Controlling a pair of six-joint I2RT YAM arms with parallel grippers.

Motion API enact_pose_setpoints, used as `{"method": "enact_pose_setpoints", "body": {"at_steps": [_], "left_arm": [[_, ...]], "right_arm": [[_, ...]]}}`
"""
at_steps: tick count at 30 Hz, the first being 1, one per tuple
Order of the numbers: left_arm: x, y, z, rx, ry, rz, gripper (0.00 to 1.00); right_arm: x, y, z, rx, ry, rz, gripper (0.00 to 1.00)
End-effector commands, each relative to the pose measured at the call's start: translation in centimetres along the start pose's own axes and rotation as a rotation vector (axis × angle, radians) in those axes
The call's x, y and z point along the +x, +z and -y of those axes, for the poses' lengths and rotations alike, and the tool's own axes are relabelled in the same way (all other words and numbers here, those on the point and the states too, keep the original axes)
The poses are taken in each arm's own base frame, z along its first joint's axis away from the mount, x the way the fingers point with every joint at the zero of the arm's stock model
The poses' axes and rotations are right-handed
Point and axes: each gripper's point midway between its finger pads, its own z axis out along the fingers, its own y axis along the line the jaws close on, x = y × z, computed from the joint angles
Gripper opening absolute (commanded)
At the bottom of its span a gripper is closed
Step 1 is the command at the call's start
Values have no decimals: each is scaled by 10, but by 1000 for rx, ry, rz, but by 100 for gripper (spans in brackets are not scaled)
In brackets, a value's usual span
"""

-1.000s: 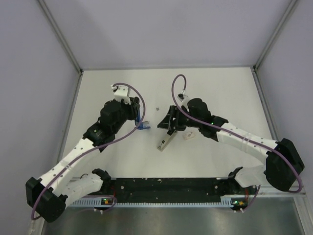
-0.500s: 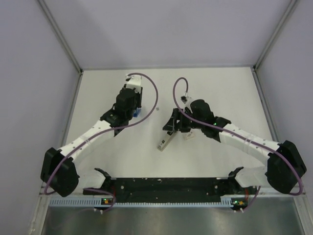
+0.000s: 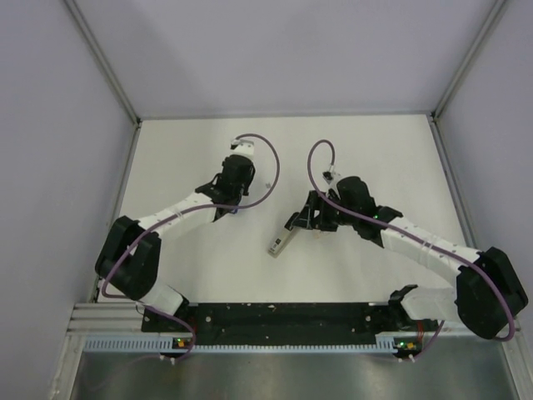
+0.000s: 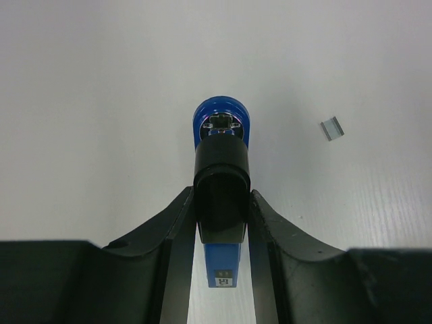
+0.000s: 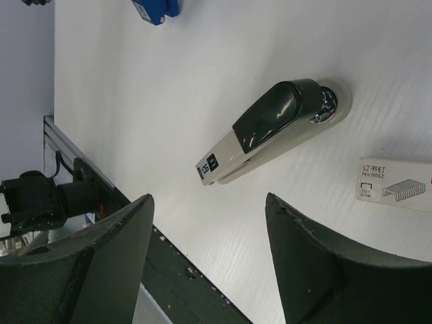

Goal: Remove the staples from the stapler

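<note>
Pinching blue stapler (image 4: 221, 121) between closed fingers of left gripper (image 4: 221, 197), hovering right gripper (image 5: 208, 202) wide open and empty over beige stapler (image 5: 273, 131), noting staples (image 4: 331, 128) lying loose on table (image 4: 101, 81) just right of blue stapler; likely needing level, firm hold while checking it for leftovers.

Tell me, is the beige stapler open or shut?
Shut. On the beige stapler the black top lies flat along the body, no gap.

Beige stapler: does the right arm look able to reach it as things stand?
Probably yes. The right gripper hangs open over the beige stapler with nothing between them; the staple box lies off to one side.
</note>
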Motion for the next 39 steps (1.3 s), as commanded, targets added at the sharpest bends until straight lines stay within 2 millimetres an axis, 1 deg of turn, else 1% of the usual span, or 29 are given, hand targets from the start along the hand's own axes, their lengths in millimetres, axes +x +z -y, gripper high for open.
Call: {"method": "enact_pose_setpoints", "body": {"at_steps": [1, 2, 5, 7, 12, 13, 18, 20, 21, 22, 25, 27, 29, 30, 31, 33, 34, 35, 36, 38, 39], "left_arm": [[-20, 8, 0, -18, -74, 58, 0], [-12, 9, -1, -18, -63, 26, 0], [0, 18, -5, -23, -66, -30, 0], [7, 23, -9, -30, -72, -67, 0], [18, 34, -15, -16, -110, -135, 0], [20, 36, -15, -16, -113, -151, 4], [21, 38, -11, 5, -96, -177, 37], [17, 35, -10, 21, -97, -167, 48], [14, 34, -8, 32, -97, -162, 52], [9, 30, -9, 36, -100, -155, 56], [-7, 17, -11, 48, -106, -145, 66], [-16, 7, -11, 70, -107, -136, 68], [-31, -10, -8, 121, -111, -102, 70], [-33, -16, -1, 160, -110, -100, 71], [-41, -29, 7, 212, -109, -72, 72], [-48, -50, 31, 307, -66, -30, 73], [-50, -61, 46, 353, -34, -14, 73], [-50, -71, 59, 395, -10, -5, 73], [-47, -78, 72, 434, 23, -7, 73], [-40, -89, 94, 512, 82, -13, 73], [-34, -94, 106, 554, 109, -21, 73]], "right_arm": [[-10, -7, -14, -56, -38, 41, 68], [-9, -6, -13, -54, -38, 35, 68], [-7, -6, -12, -55, -35, 31, 68], [-6, -5, -11, -54, -36, 24, 70], [-4, -2, -8, -42, -39, 9, 75], [-4, -2, -8, -40, -37, 9, 76], [-8, -2, -8, -35, -50, 20, 81], [-10, -2, -8, -30, -64, 24, 89], [-11, -3, -7, -23, -78, 24, 92], [-14, -5, -8, -20, -90, 28, 99], [-21, -10, -8, 3, -116, 48, 99], [-28, -16, -9, 17, -137, 69, 99], [-38, -25, -9, 51, -159, 109, 99], [-48, -31, -2, 112, -154, 159, 99], [-56, -39, 6, 169, -146, 199, 99], [-65, -54, 22, 252, -118, 262, 99], [-69, -61, 36, 319, -104, 293, 99], [-67, -66, 49, 381, -92, 300, 99], [-63, -68, 57, 410, -96, 290, 99], [-59, -69, 57, 397, -134, 255, 98], [-58, -70, 57, 400, -137, 257, 95]]}}
